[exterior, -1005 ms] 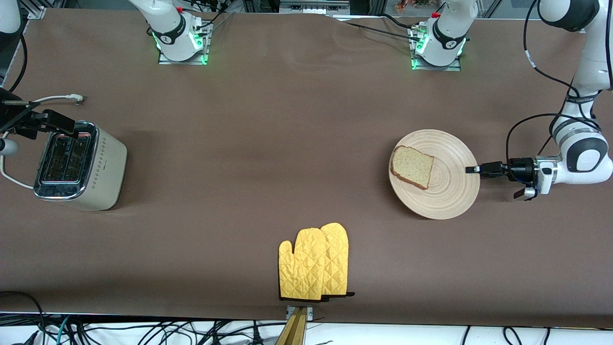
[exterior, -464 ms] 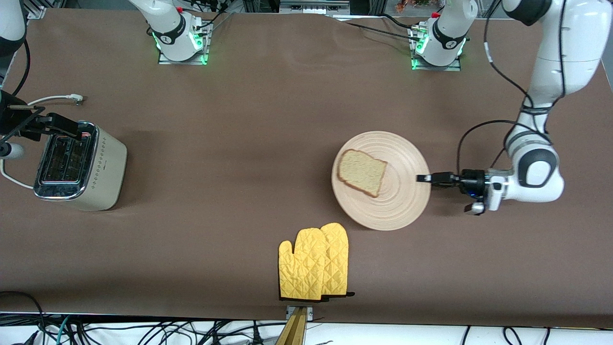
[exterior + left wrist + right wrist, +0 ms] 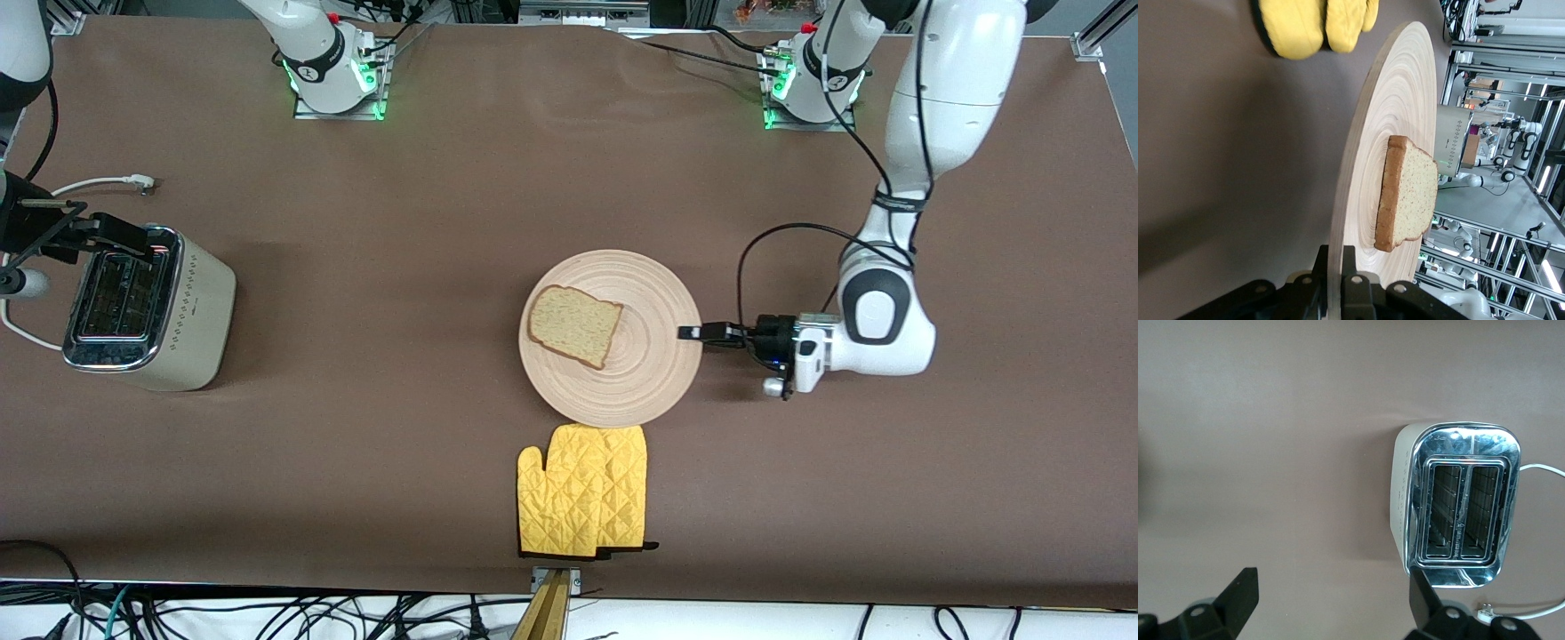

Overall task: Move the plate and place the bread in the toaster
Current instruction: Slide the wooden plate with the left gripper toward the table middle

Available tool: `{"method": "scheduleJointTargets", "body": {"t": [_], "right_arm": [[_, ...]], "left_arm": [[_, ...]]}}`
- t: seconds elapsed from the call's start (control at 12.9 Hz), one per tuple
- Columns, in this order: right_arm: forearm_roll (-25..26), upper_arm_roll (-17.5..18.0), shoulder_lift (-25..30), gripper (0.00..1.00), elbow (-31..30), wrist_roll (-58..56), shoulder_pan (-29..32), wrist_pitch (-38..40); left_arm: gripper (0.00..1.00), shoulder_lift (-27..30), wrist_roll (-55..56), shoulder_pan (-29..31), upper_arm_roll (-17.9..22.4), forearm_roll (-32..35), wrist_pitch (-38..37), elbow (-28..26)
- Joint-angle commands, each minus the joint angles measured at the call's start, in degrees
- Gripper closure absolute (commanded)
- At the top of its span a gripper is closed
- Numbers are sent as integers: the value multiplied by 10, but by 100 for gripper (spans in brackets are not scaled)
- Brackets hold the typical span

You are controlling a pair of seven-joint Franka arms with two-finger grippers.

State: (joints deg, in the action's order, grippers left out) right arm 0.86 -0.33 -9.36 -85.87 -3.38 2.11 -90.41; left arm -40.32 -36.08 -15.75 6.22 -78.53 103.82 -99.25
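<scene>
the left gripper (image 3: 692,333) is clamped on the rim of the plate (image 3: 653,373), its 2 fingers (image 3: 1351,263) pinching the wood edge-on at the side toward the left arm's end of the table. that grip is likely chosen because the plate is wide and shallow: holding 1 point on the rim lets the arm drag or carry it flat across the cloth without touching the bread (image 3: 574,326). outward from the pincer, the bread lies flat on the plate, on the part away from the fingers. just past the plate, on the side nearer the front camera, the yellow oven mitts (image 3: 583,498) lie with their fingertips right at the plate's edge, maybe just under it.

the left arm reaches out low from its base, forearm coming down and the wrist bent so the hand lies level with the table, pointing toward the right arm's end.

well apart from this pincer, the toaster (image 3: 151,311) stands at the right arm's end, its 2 slots up and empty. the right gripper (image 3: 1331,603) hangs over the toaster's end away from the plate, fingers spread apart and holding nothing; this arm waits, probably to take the bread once the plate is within reach.
</scene>
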Motion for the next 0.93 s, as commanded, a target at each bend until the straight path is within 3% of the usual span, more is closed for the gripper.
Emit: {"method": "scheduleJointTargets", "body": {"t": [0.0,0.62,0.85], "right_arm": [[8,2,1,0,0,0,3,4],[8,0,-8,0,1,0,5,2],[8,1,-18,0,0,0,3,1]], "left_arm": [[100,9,-21,-42,12,-43,12,-13],[100,-63,-176,-125,31,-165,30,-13],[100,-71,-183,-136,31,-177,31,-12]]}}
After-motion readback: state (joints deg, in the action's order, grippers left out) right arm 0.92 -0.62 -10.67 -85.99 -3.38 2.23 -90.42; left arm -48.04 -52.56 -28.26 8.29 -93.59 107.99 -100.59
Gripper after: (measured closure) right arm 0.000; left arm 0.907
